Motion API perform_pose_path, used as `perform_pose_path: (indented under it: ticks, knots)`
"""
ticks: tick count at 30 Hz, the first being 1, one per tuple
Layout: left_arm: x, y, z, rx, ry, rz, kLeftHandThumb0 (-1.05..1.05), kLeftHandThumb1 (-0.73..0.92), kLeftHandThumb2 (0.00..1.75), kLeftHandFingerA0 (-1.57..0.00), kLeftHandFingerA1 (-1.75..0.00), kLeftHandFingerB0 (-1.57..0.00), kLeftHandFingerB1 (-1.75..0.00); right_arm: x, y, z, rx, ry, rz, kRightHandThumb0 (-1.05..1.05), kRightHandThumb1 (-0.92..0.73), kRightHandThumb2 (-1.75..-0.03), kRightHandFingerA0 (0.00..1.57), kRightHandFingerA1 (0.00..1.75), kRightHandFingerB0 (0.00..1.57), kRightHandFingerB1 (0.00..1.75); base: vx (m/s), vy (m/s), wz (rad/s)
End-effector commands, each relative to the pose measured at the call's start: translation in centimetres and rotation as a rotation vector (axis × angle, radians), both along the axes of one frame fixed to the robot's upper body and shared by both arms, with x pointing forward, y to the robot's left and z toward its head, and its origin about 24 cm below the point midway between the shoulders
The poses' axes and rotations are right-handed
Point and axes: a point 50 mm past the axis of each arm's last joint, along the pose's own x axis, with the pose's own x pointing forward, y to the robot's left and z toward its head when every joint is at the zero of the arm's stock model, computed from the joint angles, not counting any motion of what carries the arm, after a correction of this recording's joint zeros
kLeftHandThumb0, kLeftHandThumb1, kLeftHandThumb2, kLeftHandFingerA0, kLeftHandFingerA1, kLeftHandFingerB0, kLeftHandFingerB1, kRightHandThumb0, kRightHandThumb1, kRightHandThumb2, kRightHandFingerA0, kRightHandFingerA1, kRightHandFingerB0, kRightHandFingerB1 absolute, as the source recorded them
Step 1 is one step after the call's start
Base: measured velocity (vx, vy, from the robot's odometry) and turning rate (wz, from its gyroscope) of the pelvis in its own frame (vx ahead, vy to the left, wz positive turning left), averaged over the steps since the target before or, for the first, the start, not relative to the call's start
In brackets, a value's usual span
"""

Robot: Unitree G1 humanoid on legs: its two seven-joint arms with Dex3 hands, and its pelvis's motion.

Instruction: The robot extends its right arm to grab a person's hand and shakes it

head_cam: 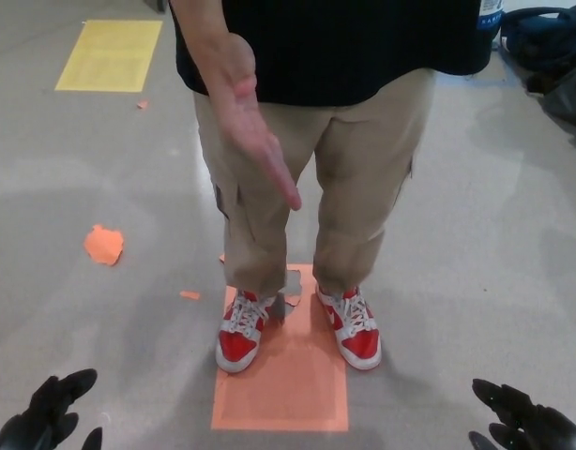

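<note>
Person's hand [255, 141] offered flat, fingers together, at eleven o'clock of frame centre, before khaki trousers [307, 187]. Right hand [522, 427] low at five o'clock, fingers apart, empty, well apart from it. Left hand [49, 422] at seven, likewise spread. Risk: long diagonal reach, likely to miss or jab palm

Two robot hands, left [46, 415] and right [522, 424]; one person's hand [253, 141]; two red shoes [241, 330]

both robot hands, left hand [46, 412] and right hand [522, 420], are cropped by the bottom edge.
</note>
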Motion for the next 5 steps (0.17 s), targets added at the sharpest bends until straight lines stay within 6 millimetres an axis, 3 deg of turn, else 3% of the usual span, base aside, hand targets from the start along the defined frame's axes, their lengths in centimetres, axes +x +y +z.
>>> perform_pose_path:
  ticks: [1,5]
  knots:
    - [-0.29,0.44,-0.16,0.026,0.024,0.015,-0.31,0.67,1.16,0.00,-0.48,0.00,-0.47,-0.21,-0.46,0.09,-0.056,0.004,0.008,-0.83,-0.73,-0.99,0.00,0.16,0.00,0.07,0.00,0.000,0.00]
    - [-0.30,0.52,-0.10,0.017,0.016,0.020,-0.31,0.67,1.16,0.00,-0.48,0.00,-0.47,-0.07,-0.32,0.15,-0.065,-0.002,0.017,-0.84,-0.73,-1.00,0.01,0.16,0.00,0.07,0.00,0.000,0.00]
